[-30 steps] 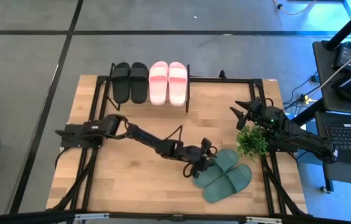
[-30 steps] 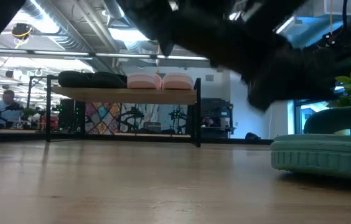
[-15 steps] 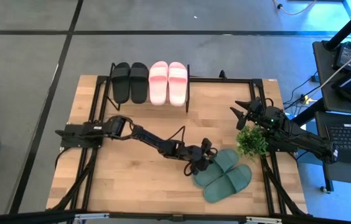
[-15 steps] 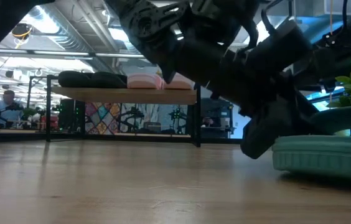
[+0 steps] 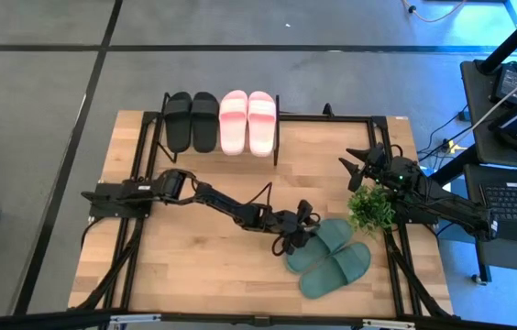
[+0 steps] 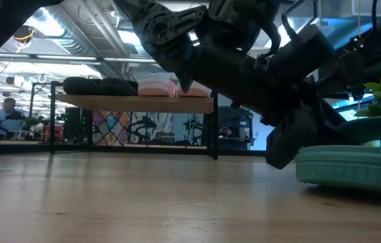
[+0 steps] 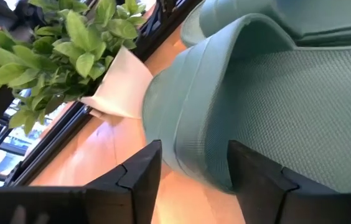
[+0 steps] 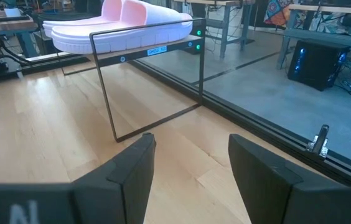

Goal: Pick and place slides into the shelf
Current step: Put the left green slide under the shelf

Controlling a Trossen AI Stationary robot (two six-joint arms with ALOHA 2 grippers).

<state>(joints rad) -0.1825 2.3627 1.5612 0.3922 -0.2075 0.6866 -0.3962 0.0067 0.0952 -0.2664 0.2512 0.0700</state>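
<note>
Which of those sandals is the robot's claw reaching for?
The green slide nearer the shelf: the left gripper is at its edge. Its twin lies beyond it; the black and pink pairs sit on the shelf.

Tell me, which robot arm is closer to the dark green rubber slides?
Left. The left gripper is at the dark green rubber slides, fingers open around one's edge; the right gripper waits beyond the small potted plant.

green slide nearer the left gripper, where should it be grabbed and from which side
Probably by its wide strap. The nearer green slide lies flat, sole down, so the raised strap is the only part fingers can straddle. Coming from the table's middle suits best: the left gripper is already there, open, fingers either side of the strap edge, and the plant crowds the far side.
</note>
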